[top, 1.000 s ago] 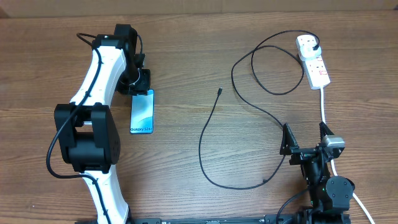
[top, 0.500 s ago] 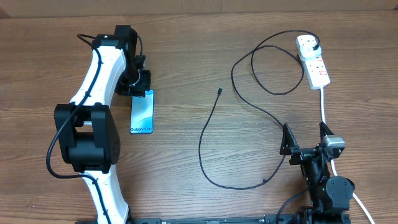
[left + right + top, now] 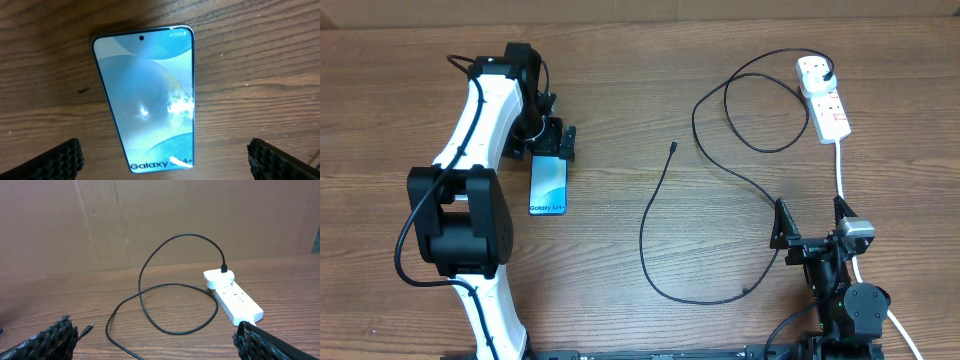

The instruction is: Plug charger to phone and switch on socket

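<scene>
The phone [image 3: 548,185] lies flat on the wooden table, screen up, its light blue screen filling the left wrist view [image 3: 147,95]. My left gripper [image 3: 551,144] hovers over its far end, open, and the two fingertips stand wide on either side of the phone [image 3: 165,160] without touching it. The charger cable [image 3: 644,215] snakes across the middle of the table. Its connector tip [image 3: 673,147] lies loose, and its plug [image 3: 830,70] sits in the white socket [image 3: 825,100] at the far right. My right gripper [image 3: 810,225] is open near the front right, facing the socket [image 3: 232,297] and cable [image 3: 141,277].
A thick white cord [image 3: 842,170] runs from the socket toward the right arm's base. A brown cardboard wall [image 3: 160,215] stands behind the table's far edge. The cable's loops [image 3: 760,110] lie between the connector tip and the socket.
My left gripper's jaws have spread open above the phone's far end. The phone, the cable and the right arm have not moved.
</scene>
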Controlling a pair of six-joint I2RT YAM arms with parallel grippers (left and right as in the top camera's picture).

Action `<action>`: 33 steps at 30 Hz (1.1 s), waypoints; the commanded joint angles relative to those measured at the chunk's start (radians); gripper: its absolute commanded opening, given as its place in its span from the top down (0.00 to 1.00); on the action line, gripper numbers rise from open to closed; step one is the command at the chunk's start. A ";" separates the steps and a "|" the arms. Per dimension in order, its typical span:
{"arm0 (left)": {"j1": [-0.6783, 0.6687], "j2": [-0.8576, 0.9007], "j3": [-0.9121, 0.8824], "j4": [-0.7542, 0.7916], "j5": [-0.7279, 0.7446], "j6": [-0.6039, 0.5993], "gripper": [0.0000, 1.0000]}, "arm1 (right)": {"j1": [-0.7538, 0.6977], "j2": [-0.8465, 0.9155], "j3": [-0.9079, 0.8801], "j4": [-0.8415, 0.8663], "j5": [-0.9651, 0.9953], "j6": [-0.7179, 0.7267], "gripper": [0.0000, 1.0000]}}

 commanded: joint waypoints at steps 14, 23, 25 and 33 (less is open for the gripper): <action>0.006 -0.006 -0.238 0.177 -0.063 -0.072 0.00 | 0.005 -0.007 -0.010 0.004 -0.002 0.003 0.00; 0.005 -0.006 -0.253 0.243 -0.048 -0.112 0.02 | 0.005 -0.007 -0.010 0.004 -0.002 0.003 0.00; 0.005 -0.006 -0.256 0.243 -0.048 -0.111 0.05 | 0.005 -0.007 -0.010 0.004 -0.002 0.003 0.00; 0.006 -0.006 -0.257 0.238 -0.055 -0.111 0.16 | 0.005 -0.007 -0.010 0.004 -0.002 0.003 0.00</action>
